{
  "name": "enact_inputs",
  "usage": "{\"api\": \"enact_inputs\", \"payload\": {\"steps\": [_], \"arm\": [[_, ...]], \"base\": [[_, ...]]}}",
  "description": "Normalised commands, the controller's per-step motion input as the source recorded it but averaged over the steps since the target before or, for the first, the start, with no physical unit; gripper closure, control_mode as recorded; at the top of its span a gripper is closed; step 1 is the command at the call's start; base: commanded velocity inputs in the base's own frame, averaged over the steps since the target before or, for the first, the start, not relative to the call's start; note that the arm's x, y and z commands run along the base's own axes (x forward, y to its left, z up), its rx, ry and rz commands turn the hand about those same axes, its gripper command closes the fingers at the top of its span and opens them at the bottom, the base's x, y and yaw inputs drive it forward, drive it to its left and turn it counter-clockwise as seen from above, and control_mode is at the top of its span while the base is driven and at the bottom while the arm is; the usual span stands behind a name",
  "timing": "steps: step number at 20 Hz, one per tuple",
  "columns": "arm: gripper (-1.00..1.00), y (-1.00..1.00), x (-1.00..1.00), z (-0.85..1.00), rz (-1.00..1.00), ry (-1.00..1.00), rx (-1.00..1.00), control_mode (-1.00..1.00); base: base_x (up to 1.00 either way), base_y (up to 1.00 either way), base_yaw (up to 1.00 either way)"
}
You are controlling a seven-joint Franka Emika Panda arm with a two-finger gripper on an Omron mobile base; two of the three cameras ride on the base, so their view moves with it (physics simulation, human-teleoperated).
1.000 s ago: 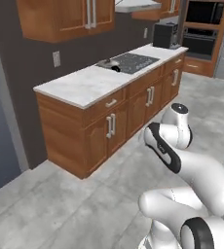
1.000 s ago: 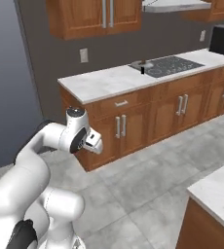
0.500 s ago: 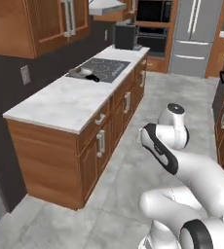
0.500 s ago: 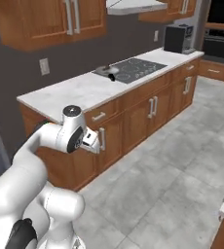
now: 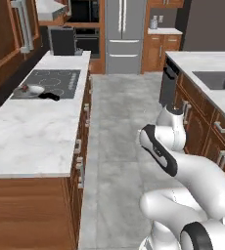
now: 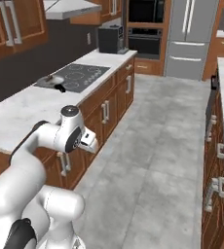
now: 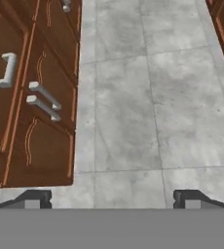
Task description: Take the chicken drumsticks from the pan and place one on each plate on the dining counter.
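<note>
The grey pan (image 5: 33, 90) with its black handle (image 5: 50, 96) rests on the black cooktop (image 5: 49, 82) of the left counter, seen too in the right base view as the pan (image 6: 49, 81). A small brown speck in it may be the chicken drumsticks, too small to tell. The dining counter (image 5: 201, 62) with its dark sink (image 5: 217, 80) runs along the right. The plates are out of view. My gripper (image 7: 113, 199) hangs open and empty over the floor in the aisle, far from the pan, with the hand (image 6: 87, 140) tucked near the arm.
A brown cabinet front with drawer handles (image 7: 43, 100) lies close on the left of the hand view. A black coffee machine (image 5: 63, 40) stands beyond the cooktop. A steel fridge (image 5: 123, 34) closes the far end of the grey tiled aisle (image 5: 120, 127).
The whole scene has swung round in both base views, so the camera has moved with the base. It now looks down the aisle. The arm keeps its folded pose, gripper still open.
</note>
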Motion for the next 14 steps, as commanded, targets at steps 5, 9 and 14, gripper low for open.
{"api": "enact_inputs", "payload": {"steps": [5,9,14], "arm": [[-1.0,0.0,0.0,0.0,0.0,0.0,0.0,1.0],[-1.0,0.0,0.0,0.0,0.0,0.0,0.0,1.0],[-1.0,0.0,0.0,0.0,0.0,0.0,0.0,1.0]], "base": [[0.93,0.37,-0.49],[1.0,0.18,-0.18],[1.0,0.07,-0.02]]}}
